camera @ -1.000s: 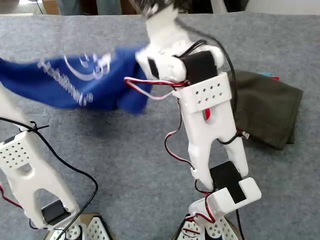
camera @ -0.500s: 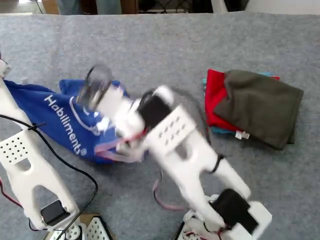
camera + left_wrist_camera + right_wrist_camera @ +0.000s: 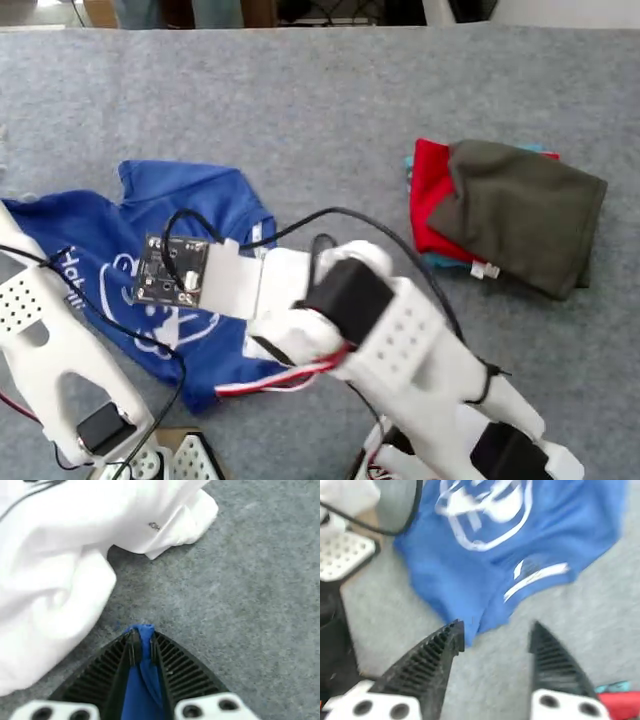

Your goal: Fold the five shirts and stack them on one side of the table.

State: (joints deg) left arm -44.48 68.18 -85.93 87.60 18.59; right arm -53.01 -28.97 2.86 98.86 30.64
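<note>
grey desk [image 3: 330, 100], high view. blue shirt [image 3: 200, 215] lies unfolded and rumpled at about 9 o'clock on the desk, white print facing up, one corner running out to the 9 o'clock edge. right arm [image 3: 400, 350] comes in from 6 o'clock and lies across the shirt's 5 o'clock part, with its wrist circuit board [image 3: 165, 272] over the print. a black cable [image 3: 335, 210] arcs above the arm. right tool [image 3: 497, 626]: wide, nothing between the jaws, poised over the blue shirt's edge where it meets bare desk. the right wrist view shows the print and a white neck label beyond the tips. cannot tell whether the tips touch the cloth. left arm [image 3: 50, 340] stands at 7 o'clock and runs off toward the 9 o'clock edge. left tool [image 3: 142, 634]: narrow, clamped on a fold of the blue shirt, with cloth pinched between both jaws and poking out just past the tips. white fabric [image 3: 60, 555], crumpled, lies on the desk just beyond the left tool, not touching it. stack at 3 o'clock, well apart from the blue shirt: olive shirt [image 3: 525, 215] folded on top, red shirt [image 3: 430, 195] under it showing along the stack's 9 o'clock side, a teal layer [image 3: 440, 262] peeking out at the bottom. cannot tell whether more layers lie underneath.
</note>
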